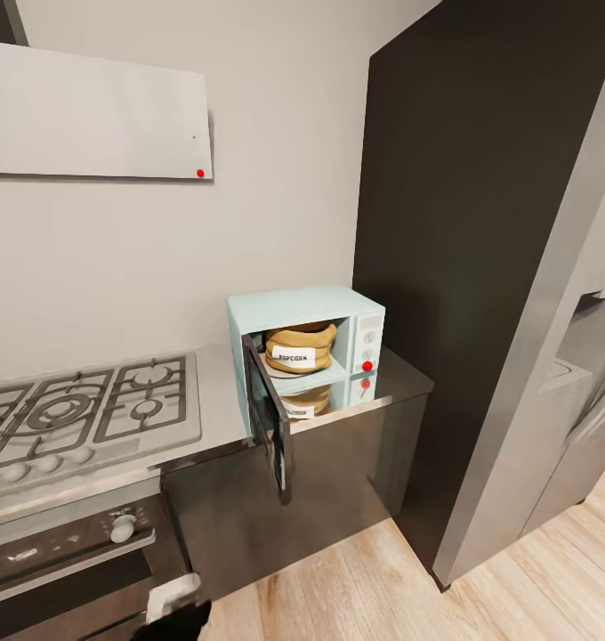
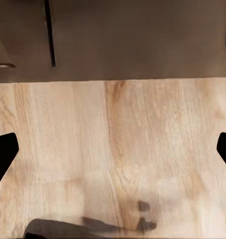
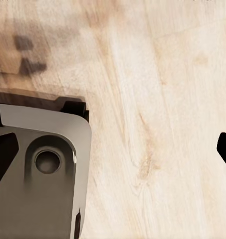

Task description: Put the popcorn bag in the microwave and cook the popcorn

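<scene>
With both pincers [image 2: 113,149] [image 3: 113,149] spread wide, empty over the wooden floor [image 2: 117,149]: swing the open door [image 1: 269,418] fully shut, keeping the popcorn bag [image 1: 300,347] inside the microwave [image 1: 304,307] on the bench [image 1: 400,378].

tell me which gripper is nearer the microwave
Left, probably. The left gripper hangs over the floor facing dark cabinet fronts; the right gripper hangs over floor beside the robot's base. Both sit well below the microwave.

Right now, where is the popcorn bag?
In the head view, the popcorn bag sits inside the open microwave, on the countertop right of the gas hob.
</scene>
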